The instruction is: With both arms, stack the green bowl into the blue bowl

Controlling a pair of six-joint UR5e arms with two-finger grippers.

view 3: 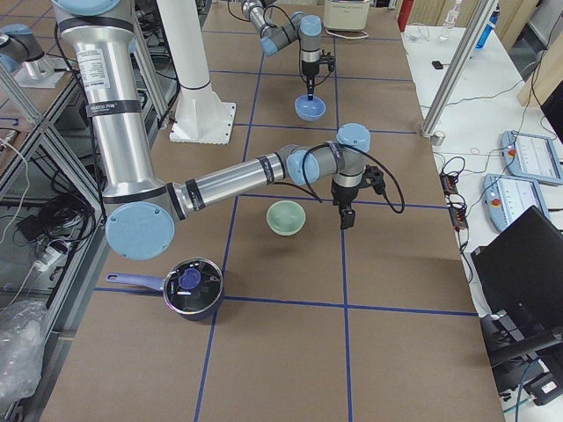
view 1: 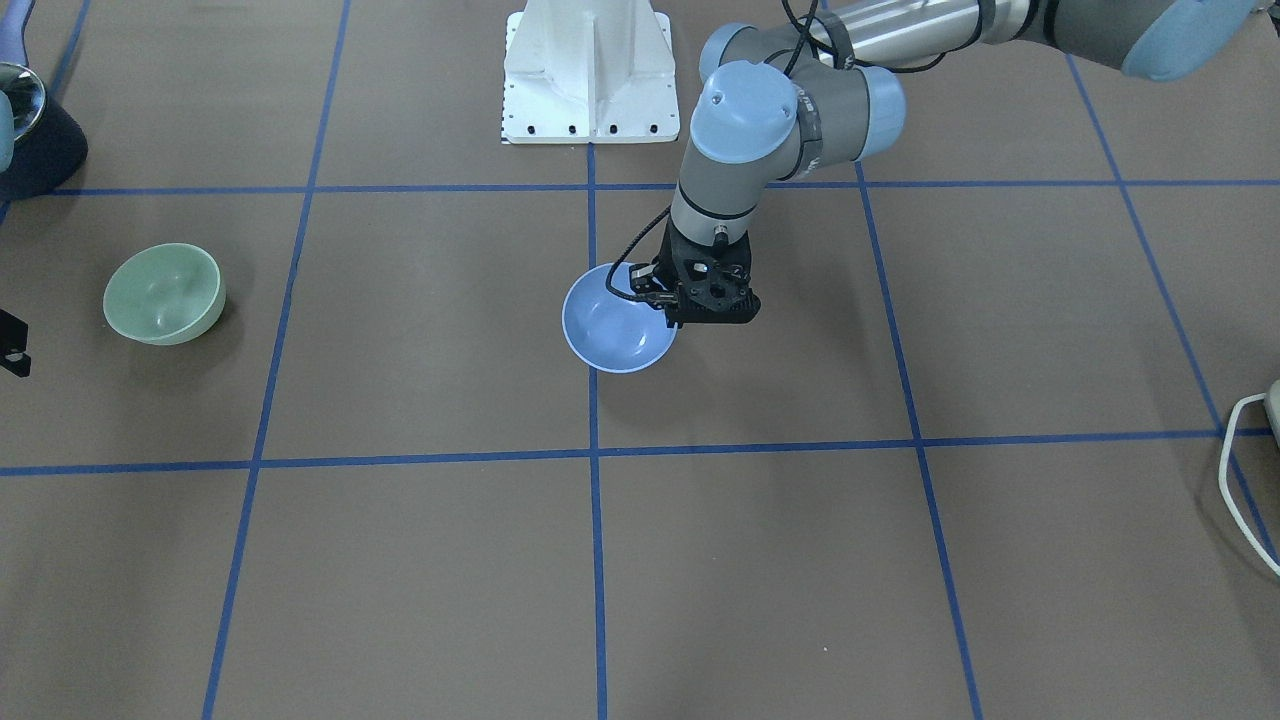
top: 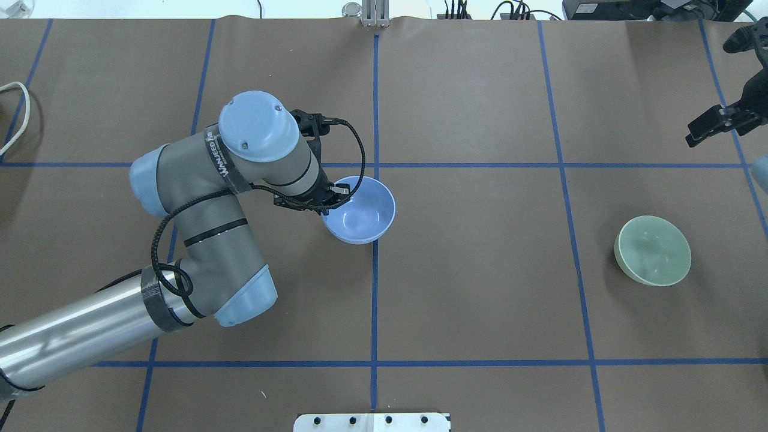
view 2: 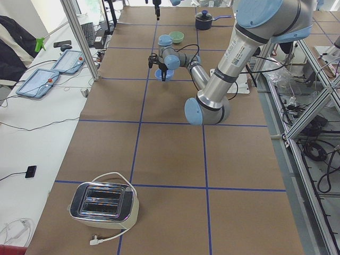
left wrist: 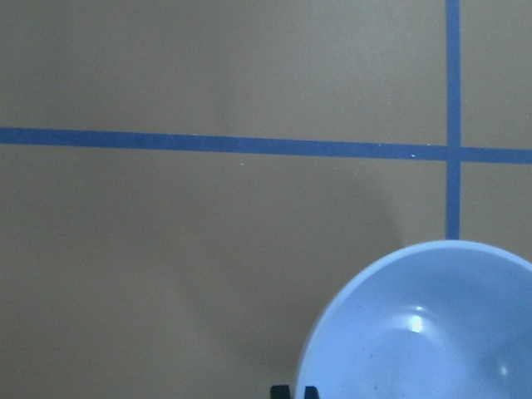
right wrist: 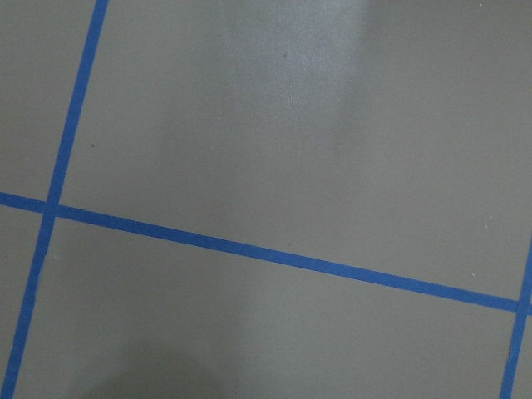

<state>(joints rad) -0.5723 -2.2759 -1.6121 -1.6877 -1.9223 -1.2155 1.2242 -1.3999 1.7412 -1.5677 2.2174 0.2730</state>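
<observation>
bimanual stacking scene. left arm (top: 198,240) was stretched out over the tabletop (top: 480,288), elbow bent and wrist turned straight down. left end effector (view 1: 668,312) was clamped on the rim of the blue bowl (top: 363,213), on the side facing that arm. this bowl was at a crossing of blue tape lines (top: 375,300) near mid-table. right arm (view 3: 229,180) reached low across the tabletop, wrist also pointing down. right end effector (view 3: 344,220) hung just beside the green bowl (top: 653,250) without touching it; whether its fingers were apart or together could not be told. green bowl stood upright, well apart from the blue bowl.
</observation>
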